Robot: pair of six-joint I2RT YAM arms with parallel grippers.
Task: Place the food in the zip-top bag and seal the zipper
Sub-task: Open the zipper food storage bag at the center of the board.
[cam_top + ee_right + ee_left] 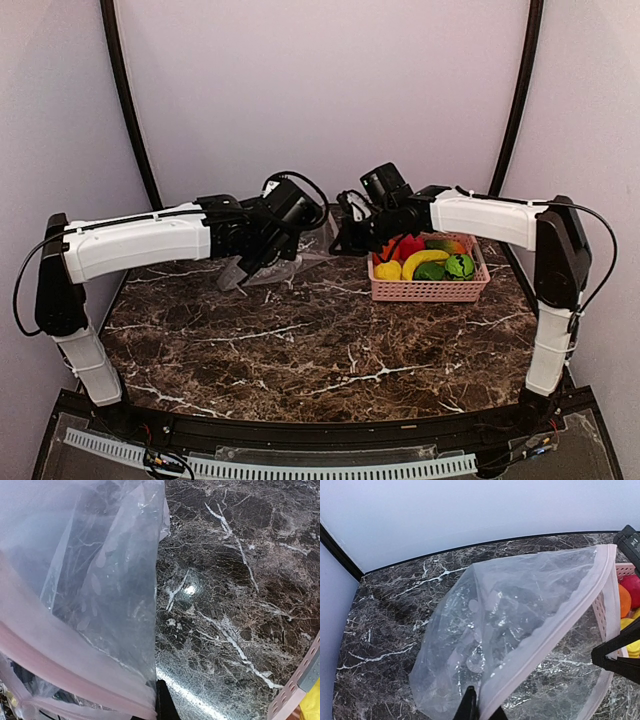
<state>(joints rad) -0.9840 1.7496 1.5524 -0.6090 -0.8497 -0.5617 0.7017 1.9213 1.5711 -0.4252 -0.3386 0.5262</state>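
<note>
I'm looking at a dark marble table (300, 340) with white veins. A pink slotted basket (425, 291) sits on it at the far right. I can't tell whether the clear bag (275, 272) touches the surface.

Soft, even light is falling from overhead, casting only faint shadows on the marble table (300, 340). Glare is glinting off the clear bag (510, 620) and flaring as a white spot on the stone in the right wrist view, where the close zipper (60, 665) is blurring.
</note>
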